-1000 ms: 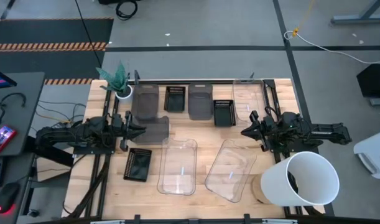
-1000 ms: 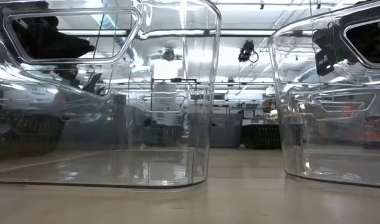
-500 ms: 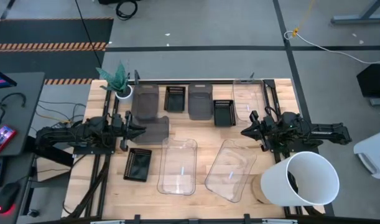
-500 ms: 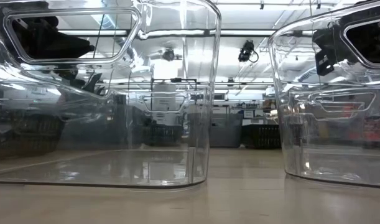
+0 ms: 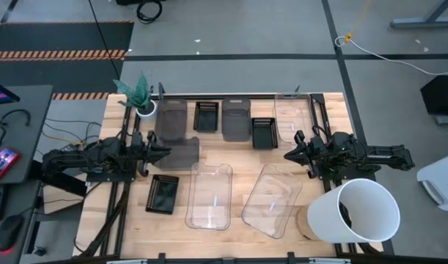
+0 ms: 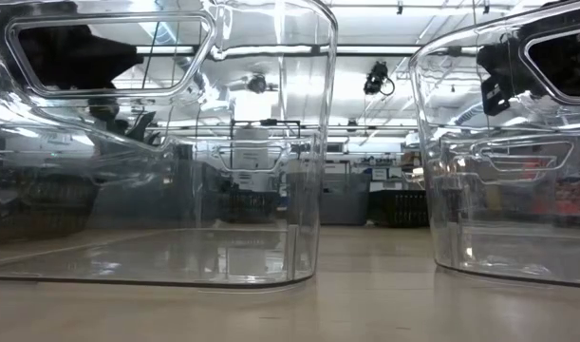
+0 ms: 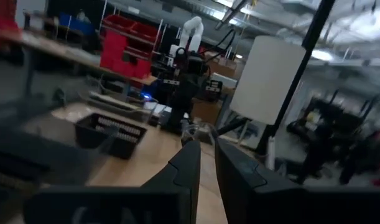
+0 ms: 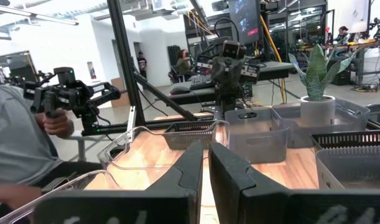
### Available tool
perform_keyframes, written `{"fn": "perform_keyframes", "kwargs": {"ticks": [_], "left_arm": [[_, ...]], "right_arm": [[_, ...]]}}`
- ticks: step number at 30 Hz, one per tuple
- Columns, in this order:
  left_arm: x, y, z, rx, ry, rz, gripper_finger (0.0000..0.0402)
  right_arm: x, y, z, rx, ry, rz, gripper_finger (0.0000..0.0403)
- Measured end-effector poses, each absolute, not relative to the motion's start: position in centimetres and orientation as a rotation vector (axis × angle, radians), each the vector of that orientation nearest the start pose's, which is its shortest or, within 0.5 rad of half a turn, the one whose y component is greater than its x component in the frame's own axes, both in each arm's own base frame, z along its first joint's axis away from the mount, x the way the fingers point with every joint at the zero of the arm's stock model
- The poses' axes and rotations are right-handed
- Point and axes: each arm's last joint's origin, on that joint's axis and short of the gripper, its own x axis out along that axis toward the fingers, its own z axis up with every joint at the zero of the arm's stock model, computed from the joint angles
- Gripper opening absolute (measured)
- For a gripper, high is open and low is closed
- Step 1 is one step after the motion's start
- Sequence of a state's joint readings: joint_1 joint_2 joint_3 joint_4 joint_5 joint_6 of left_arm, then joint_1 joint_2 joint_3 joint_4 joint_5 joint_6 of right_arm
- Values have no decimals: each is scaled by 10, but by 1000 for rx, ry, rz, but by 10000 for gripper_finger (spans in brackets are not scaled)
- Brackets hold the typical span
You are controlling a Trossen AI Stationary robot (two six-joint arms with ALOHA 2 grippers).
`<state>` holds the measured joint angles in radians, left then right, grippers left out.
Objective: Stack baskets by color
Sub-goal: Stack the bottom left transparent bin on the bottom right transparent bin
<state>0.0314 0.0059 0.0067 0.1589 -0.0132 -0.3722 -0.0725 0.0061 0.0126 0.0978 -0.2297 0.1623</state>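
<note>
A smoky grey basket (image 5: 183, 152) lies left of centre, and my left gripper (image 5: 163, 152) hovers part open over its left rim. In the left wrist view the left gripper (image 7: 207, 144) shows narrow-set fingers beside the basket's blurred grey wall (image 7: 46, 149). Two more grey baskets (image 5: 172, 117) (image 5: 236, 119) sit at the back. Black slotted baskets rest at the back (image 5: 206, 116), centre right (image 5: 263, 133) and front left (image 5: 162, 193). Clear baskets lie at the front (image 5: 209, 195) (image 5: 271, 199) and back right (image 5: 292, 117). My right gripper (image 5: 288, 155) (image 8: 205, 144) hovers shut and empty at the right.
A big white bucket (image 5: 359, 211) stands at the front right corner. A small potted plant (image 5: 139, 95) sits at the back left. Black rails (image 5: 315, 121) run along the table's sides. A person (image 8: 15, 124) shows beyond the table in the right wrist view.
My left gripper has turned slightly and its dark shape sits a little higher in the low view. The right arm has not moved.
</note>
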Motion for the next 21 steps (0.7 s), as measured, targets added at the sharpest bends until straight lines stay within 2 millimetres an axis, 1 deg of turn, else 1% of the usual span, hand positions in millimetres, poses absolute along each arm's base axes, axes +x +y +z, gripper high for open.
{"fn": "perform_keyframes", "kwargs": {"ticks": [3, 6, 9, 12, 17, 21], "left_arm": [[96, 3, 181, -470, -161, -23, 51], [96, 1, 183, -490, -172, -69, 51], [99, 1, 183, -546, -163, -94, 50], [102, 0, 188, -563, -102, -96, 50], [113, 0, 206, -525, 46, -58, 50], [124, 0, 215, -398, 139, -79, 50]], "right_arm": [[96, 0, 177, 146, -91, 165, 34], [96, 0, 177, 146, -90, 165, 34], [96, 0, 177, 146, -90, 165, 34], [96, 0, 177, 146, -90, 165, 34], [96, 0, 177, 146, -90, 165, 34], [96, 0, 177, 146, -90, 165, 34]]}}
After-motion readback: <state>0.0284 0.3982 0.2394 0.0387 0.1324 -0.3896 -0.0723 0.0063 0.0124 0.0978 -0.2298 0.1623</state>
